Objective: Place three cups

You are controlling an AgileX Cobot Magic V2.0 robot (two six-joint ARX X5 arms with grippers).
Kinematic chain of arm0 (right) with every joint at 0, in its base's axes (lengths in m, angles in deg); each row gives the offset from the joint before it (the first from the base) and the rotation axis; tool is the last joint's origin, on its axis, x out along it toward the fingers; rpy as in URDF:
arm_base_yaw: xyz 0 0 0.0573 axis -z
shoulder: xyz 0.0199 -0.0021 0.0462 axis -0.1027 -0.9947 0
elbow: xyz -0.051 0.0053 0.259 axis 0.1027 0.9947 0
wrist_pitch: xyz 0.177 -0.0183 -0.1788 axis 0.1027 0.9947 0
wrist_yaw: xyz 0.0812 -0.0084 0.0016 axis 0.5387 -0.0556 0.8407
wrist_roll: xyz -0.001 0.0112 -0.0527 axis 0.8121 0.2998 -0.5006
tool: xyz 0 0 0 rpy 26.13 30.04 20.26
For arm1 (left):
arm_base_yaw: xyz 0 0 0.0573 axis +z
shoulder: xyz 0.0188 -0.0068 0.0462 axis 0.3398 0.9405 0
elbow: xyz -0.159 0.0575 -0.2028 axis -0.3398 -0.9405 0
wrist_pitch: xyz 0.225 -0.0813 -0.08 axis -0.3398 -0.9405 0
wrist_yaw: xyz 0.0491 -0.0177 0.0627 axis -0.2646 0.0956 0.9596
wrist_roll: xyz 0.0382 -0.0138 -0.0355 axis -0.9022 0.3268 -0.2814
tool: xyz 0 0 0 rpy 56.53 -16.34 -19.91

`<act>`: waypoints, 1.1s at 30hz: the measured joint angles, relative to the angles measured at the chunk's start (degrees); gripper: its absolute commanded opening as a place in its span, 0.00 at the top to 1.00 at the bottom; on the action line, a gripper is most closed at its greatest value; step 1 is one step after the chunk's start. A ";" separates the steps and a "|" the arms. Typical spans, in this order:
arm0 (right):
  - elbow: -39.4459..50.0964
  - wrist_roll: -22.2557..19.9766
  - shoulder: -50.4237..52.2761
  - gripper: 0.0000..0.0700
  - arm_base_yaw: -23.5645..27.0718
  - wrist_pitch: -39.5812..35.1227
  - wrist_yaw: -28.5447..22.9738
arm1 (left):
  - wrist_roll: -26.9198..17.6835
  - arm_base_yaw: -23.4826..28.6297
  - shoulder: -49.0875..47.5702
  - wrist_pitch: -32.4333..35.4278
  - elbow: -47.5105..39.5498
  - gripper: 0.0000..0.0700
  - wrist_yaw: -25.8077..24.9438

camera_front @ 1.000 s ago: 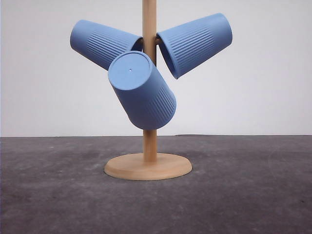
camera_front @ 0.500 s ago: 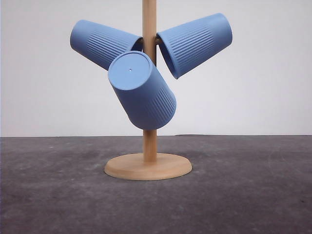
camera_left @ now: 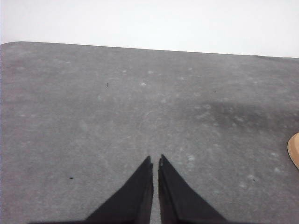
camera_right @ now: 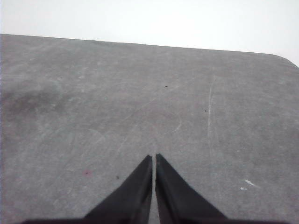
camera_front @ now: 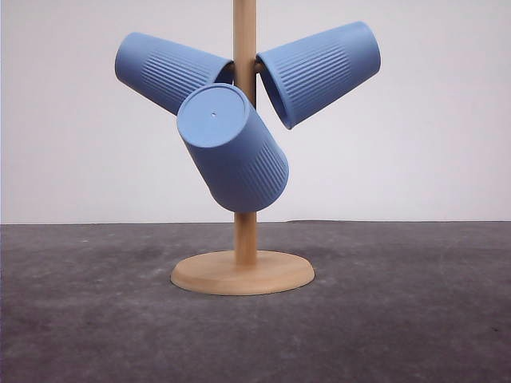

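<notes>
Three light-blue ribbed cups hang upside down on the pegs of a wooden stand (camera_front: 245, 239) in the front view. One cup (camera_front: 169, 72) points up and to the left, another cup (camera_front: 319, 72) up and to the right, and the third cup (camera_front: 231, 148) tilts toward the camera. My left gripper (camera_left: 155, 161) is shut with nothing in it, low over bare table; the stand's base edge (camera_left: 294, 149) shows beside it. My right gripper (camera_right: 154, 158) is shut too, holding nothing, over the grey surface.
The stand's round base (camera_front: 242, 274) rests on the dark grey table (camera_front: 399, 319) in front of a white wall. The table's far edge (camera_left: 140, 46) and a rounded corner (camera_right: 285, 58) appear in the wrist views.
</notes>
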 measured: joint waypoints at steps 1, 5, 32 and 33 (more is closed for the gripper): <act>0.02 0.00 0.00 0.99 0.00 0.00 0.00 | 0.00 0.00 0.00 0.00 0.00 1.00 0.01; 0.02 0.00 0.00 0.99 0.00 0.00 0.00 | 0.00 0.00 0.00 0.00 -0.02 1.00 0.00; 0.02 0.00 0.00 0.99 0.00 0.00 0.00 | 0.00 0.00 0.00 0.00 -0.02 1.00 0.02; 0.02 0.00 0.00 0.99 0.00 0.00 0.00 | 0.00 0.00 0.00 0.00 -0.02 1.00 0.02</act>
